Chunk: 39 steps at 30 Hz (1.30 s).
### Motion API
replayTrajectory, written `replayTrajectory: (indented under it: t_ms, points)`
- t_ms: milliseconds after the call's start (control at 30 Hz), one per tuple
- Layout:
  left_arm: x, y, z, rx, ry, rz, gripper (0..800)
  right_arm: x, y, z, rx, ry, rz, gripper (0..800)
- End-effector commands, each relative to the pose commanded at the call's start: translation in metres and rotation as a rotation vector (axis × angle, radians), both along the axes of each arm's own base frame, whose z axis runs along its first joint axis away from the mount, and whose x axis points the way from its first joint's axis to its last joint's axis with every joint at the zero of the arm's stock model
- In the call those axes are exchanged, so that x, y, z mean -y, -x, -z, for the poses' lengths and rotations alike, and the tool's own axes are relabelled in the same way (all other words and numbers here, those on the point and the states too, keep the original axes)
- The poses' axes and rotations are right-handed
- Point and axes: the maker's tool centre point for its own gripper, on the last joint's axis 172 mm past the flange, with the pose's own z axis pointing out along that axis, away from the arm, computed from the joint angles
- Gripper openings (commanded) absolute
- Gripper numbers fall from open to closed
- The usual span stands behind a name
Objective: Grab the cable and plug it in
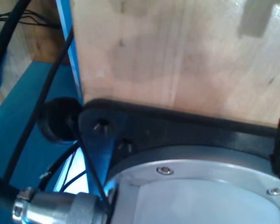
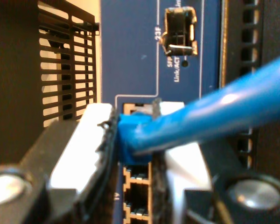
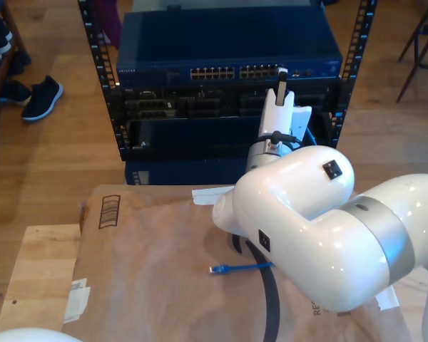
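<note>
1. Closest in: the second gripper (image 2: 135, 135) is clamped on the plug (image 2: 129, 135) of the cable (image 2: 224, 112), one white pad (image 2: 84, 140) on each side. The grip looks square, so no need to re-grab. Just keep the squeeze steady so the plug can't twist.
2. The blue cable leaves the plug at a slant across the second wrist view. That sideways pull could cock the plug, so the push should run straight along the plug's axis and not along the cable.
3. Right behind the plug is the open port (image 2: 137, 108) on the switch (image 2: 130, 56). The plug's nose sits at the port's mouth; whether it's seated at all is hard to tell, since the pads hide it.
4. More ports (image 2: 137, 175) sit just beside the target one, so a small slip could put it in the wrong socket. Best to ease in slowly and only let go once it feels latched.
5. Further off, in the exterior view, the cable's loose end (image 3: 217, 270) lies on the brown paper (image 3: 150, 249), well apart from the rack (image 3: 103, 92). It looks slack, so it shouldn't drag.
6. The first gripper is open.
</note>
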Motion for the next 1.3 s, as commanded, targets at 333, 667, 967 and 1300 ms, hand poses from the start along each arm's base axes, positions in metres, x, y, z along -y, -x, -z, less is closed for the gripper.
replayTrajectory:
  t_ms: [333, 667, 967, 1300]
  points:
    - [0.0003, -0.0002, 0.0002, -0.001, 0.001, 0.0, 799, -0.0026, 0.0048, -0.0006, 0.002, 0.005, -0.004, 0]
    - [0.0, 0.0, 0.0, 0.0, 0.0, 0.0, 799, -0.003, 0.0031, -0.0021, 0.005, 0.001, -0.004, 0]
    - [0.0004, 0.0, 0.0002, 0.0, 0.002, 0.0, 799, -0.0015, 0.0016, 0.0018, -0.002, 0.002, -0.002, 0]
    - [0.0003, -0.0002, 0.0002, -0.001, 0.001, 0.0, 799, -0.0015, 0.0016, -0.0002, 0.001, 0.0, -0.002, 0]
